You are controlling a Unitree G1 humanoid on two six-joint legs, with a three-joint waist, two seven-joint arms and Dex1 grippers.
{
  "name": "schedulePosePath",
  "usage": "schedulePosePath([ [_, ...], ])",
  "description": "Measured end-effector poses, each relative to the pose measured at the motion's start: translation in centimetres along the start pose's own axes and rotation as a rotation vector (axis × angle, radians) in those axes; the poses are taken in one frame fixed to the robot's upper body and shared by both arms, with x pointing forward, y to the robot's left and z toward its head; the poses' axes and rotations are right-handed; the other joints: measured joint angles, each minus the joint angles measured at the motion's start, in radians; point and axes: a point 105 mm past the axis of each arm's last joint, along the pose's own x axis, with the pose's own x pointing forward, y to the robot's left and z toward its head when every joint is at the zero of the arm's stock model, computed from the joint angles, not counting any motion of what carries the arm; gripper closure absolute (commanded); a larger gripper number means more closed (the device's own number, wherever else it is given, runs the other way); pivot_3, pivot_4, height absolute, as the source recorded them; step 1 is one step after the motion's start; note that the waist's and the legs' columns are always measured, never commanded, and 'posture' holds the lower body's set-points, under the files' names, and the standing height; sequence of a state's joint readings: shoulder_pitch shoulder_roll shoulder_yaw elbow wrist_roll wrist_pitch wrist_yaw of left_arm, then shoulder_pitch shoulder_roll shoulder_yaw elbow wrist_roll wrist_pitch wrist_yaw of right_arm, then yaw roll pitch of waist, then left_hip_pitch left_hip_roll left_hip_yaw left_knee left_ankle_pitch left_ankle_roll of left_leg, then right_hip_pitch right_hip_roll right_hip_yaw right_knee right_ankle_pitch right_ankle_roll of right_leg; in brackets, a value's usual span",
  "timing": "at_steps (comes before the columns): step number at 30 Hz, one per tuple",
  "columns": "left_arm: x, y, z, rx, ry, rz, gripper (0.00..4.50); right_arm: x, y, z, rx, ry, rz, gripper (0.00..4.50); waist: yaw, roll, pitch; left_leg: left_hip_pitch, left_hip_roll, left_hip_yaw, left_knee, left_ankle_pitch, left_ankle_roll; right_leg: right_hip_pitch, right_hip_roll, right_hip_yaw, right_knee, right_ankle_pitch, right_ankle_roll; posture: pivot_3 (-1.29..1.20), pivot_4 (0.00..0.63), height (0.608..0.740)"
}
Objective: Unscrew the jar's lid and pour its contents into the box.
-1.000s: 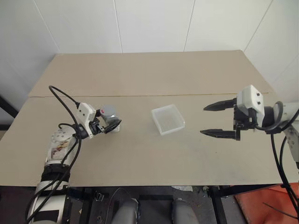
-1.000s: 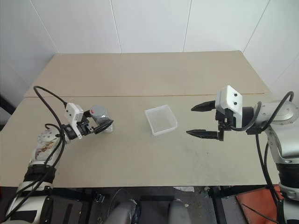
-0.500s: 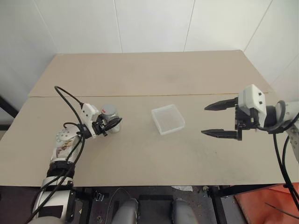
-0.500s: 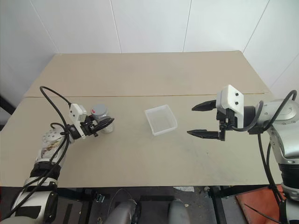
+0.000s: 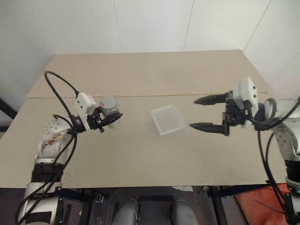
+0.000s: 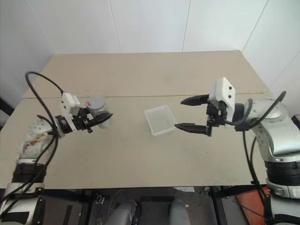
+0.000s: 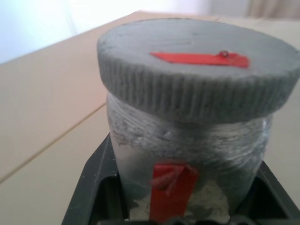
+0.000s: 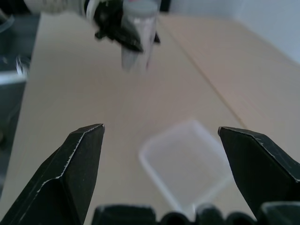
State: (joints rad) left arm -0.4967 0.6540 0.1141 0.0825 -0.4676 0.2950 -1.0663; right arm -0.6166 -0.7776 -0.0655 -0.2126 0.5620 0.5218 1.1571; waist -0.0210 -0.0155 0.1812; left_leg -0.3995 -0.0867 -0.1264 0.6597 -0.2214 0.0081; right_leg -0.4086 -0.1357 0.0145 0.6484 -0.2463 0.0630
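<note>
L hand (image 5: 111,118) is clamped on the jar (image 7: 187,154), low on the body, w/ the jar lifted off the tabletop (image 5: 140,154) at the robot's left side. Lid (image 7: 199,65) is on and screwed down, upright, red mark facing up. Contents can't be made out thru the frosted wall. R hand (image 5: 199,113) is spread wide, holding nothing, pointing across toward the jar; it hangs just beside the box (image 5: 167,119), which sits mid-tabletop between the two hands.

Step in hand, as I read it: bring jar and R hand together so the R can take the lid.

Doing it well:
- Keep the jar upright & steady; L grip sits well below the lid rim, so the ribbed edge is free. Good, leave it there.
- R hand needs to come in level w/ the lid, not the glass. Its fingers (image 8: 75,168) should straddle the ribbed band only.
- Centre before closing; an off-centre pinch will likely slip on a round cap or tip the jar in the L grip.
- Close firmly, then twist, w/ L holding hard against the turn.
- Meet to the side of the box, not above it, until the lid is off.
</note>
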Motion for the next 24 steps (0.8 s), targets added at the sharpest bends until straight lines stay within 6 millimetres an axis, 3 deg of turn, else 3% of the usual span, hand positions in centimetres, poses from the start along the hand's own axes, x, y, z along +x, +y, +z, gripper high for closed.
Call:
schedulePosePath([
  [9, 3.5, -2.7, 4.5, -0.024, -0.121, -0.273, 2.57, 7.7, 0.9, 4.2, 0.041, -0.121, 0.064, 0.0, 0.004, 0.0, 0.0, -0.002, -0.001, 0.0, 0.001, 0.001, -0.001, -0.003, 0.0, 0.0, 0.0, 0.0, -0.001, 0.0, 0.15, 0.74],
  [11, 4.1, -3.0, 4.5, -0.035, -0.131, -0.319, 2.57, 9.0, 0.7, 5.0, 0.052, -0.129, 0.055, 0.0, 0.003, 0.0, 0.0, -0.004, -0.002, 0.0, 0.001, 0.001, -0.001, -0.005, 0.001, 0.0, 0.001, 0.001, -0.001, 0.0, 0.15, 0.74],
  [16, 5.1, -3.3, 3.2, -0.076, -0.108, -0.389, 2.57, 10.6, 0.3, 4.9, 0.075, -0.109, 0.022, 0.0, -0.001, 0.0, 0.0, -0.01, -0.002, 0.0, 0.001, 0.003, -0.004, -0.015, 0.001, 0.001, 0.008, 0.001, -0.001, 0.0, 0.15, 0.74],
  [24, 5.5, -3.1, 3.9, -0.025, -0.115, -0.433, 2.57, 11.3, 0.0, 5.3, 0.075, -0.104, 0.016, 0.0, -0.014, 0.0, 0.0, -0.01, -0.002, 0.0, 0.001, 0.003, -0.004, -0.015, 0.002, 0.001, 0.009, 0.001, -0.001, 0.0, 0.15, 0.74],
])
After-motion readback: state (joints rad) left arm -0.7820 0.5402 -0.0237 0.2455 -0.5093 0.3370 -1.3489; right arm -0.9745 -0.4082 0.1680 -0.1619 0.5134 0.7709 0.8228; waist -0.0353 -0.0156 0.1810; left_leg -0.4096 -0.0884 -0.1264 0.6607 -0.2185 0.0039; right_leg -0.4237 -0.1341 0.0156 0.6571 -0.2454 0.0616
